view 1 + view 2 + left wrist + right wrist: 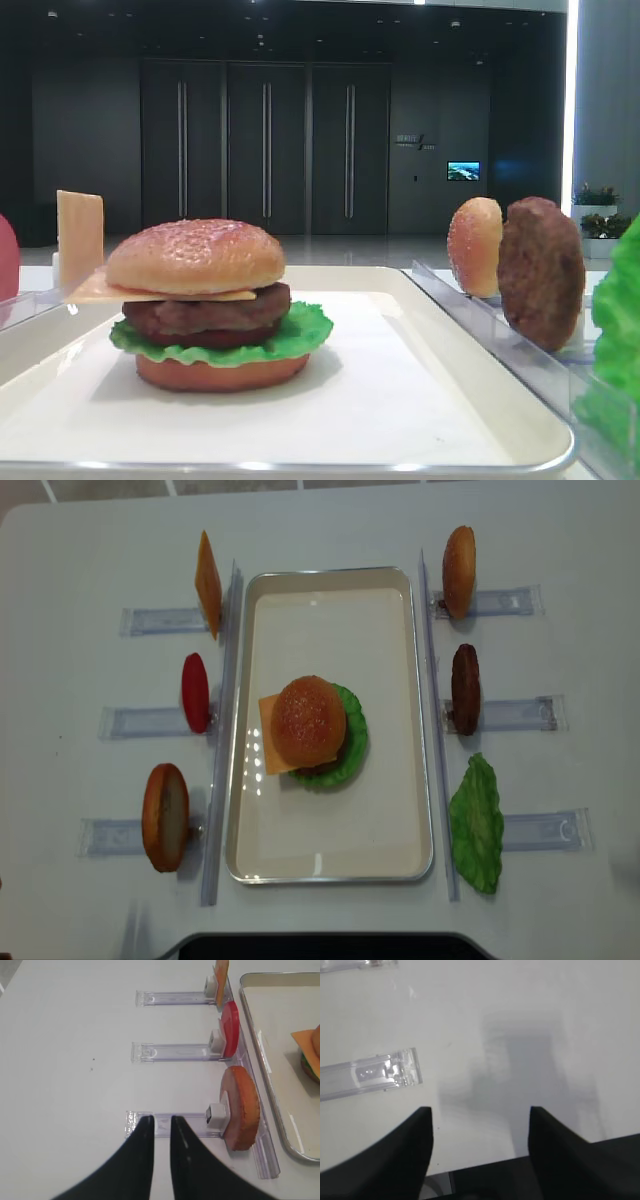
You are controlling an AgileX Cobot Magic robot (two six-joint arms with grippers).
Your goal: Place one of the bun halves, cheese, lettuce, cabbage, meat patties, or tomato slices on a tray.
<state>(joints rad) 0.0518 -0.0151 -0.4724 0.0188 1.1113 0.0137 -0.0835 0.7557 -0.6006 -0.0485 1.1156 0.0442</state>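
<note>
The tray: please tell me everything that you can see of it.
The tray is a cream-white rectangle with rounded corners and a raised, glossy rim. It lies flat in the middle of the table, its long sides between two clear racks. A stacked burger stands on the tray floor near the centre; the remaining floor is bare. No gripper touches it.

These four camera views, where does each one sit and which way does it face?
Exterior high: low at the tray's edge, facing level at the stacked burger on the cream-white rectangular tray; no robot parts.
Right wrist: above bare white table, looking down; open right gripper.
Left wrist: looking down at the upright orange-brown bun half in its clear rack; left gripper nearly closed, empty.
Realsense: overhead, straight down; no arms.
Shared: burger and tray appear in both the exterior high and realsense views.
</note>
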